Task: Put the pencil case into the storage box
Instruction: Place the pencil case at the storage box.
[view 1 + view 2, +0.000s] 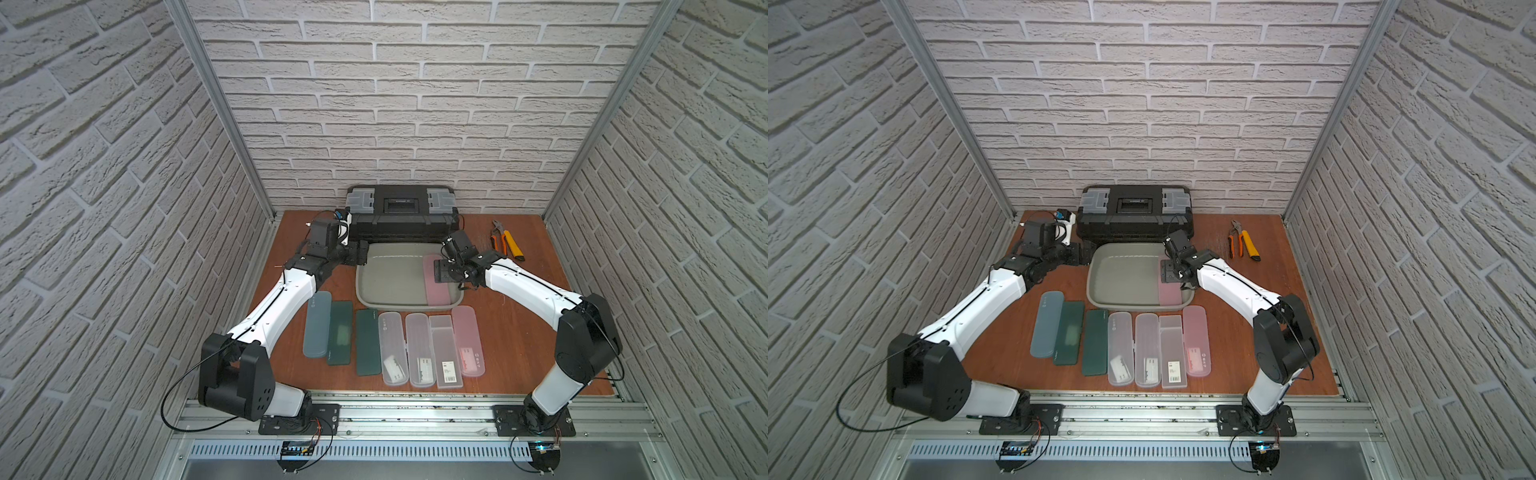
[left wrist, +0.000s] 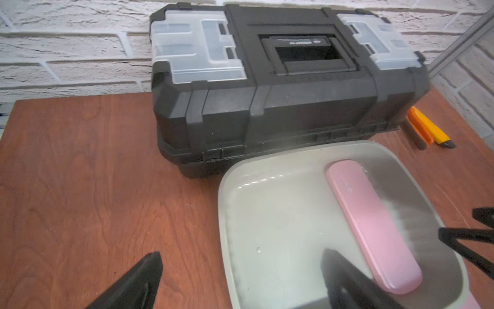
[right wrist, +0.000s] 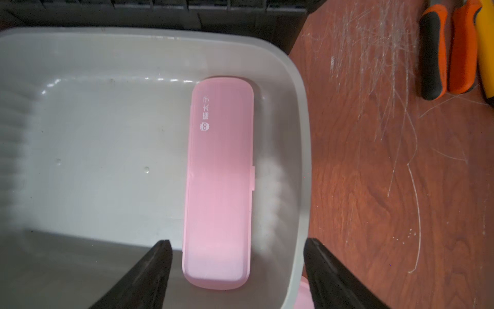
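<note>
Top views: R gripper (image 1: pixel 441 269) hangs over the pink pencil case (image 1: pixel 437 293) and hides its middle. Finger gap unreadable from up here. Case lies flat in the storage box (image 1: pixel 390 282), along the box's right wall in frame. L gripper (image 1: pixel 360 253) is a dark lump at the box's upper-left corner, just below the black toolbox (image 1: pixel 401 216).

L wrist cam: L gripper's fingers (image 2: pixel 128 283) are spread wide and cut off at btm edge, nothing between them. One is over the table (image 2: pixel 80 160), the other over the box floor w/ the case just beside it. Black shapes at right edge are cropped, can't ID.

R wrist cam: only the fingertips (image 3: pixel 157 256) show, btm of frame, spread wider than the case. Case's near end lies between them, touching neither. Orange pliers handles (image 3: pixel 433 53) are cropped at upper right.
</note>
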Action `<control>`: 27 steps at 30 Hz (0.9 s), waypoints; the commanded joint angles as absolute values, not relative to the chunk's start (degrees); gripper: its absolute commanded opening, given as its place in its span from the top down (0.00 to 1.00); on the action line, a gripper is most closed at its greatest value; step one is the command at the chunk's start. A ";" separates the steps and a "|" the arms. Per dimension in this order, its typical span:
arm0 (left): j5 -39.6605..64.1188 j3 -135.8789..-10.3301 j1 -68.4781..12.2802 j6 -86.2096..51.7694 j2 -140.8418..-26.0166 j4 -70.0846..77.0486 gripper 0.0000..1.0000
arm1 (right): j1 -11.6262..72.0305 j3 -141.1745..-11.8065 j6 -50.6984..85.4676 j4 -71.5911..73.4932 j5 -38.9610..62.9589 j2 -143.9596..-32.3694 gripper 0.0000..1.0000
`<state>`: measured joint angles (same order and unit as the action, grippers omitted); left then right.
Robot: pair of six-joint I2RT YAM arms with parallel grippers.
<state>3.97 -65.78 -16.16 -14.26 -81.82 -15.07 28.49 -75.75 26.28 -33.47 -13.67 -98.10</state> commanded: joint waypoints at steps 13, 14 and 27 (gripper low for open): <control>0.61 -69.90 -22.90 -9.44 -84.61 -19.77 0.02 | 34.03 -79.96 26.99 -38.01 -23.66 -100.45 0.17; 0.36 -69.78 -23.51 -9.24 -84.33 -19.63 0.02 | 33.78 -77.76 26.24 -37.27 -23.01 -96.79 0.17; 6.87 -70.78 -24.96 -11.04 -86.18 -18.57 0.02 | 31.11 -49.61 28.36 -44.88 -7.76 -61.22 0.11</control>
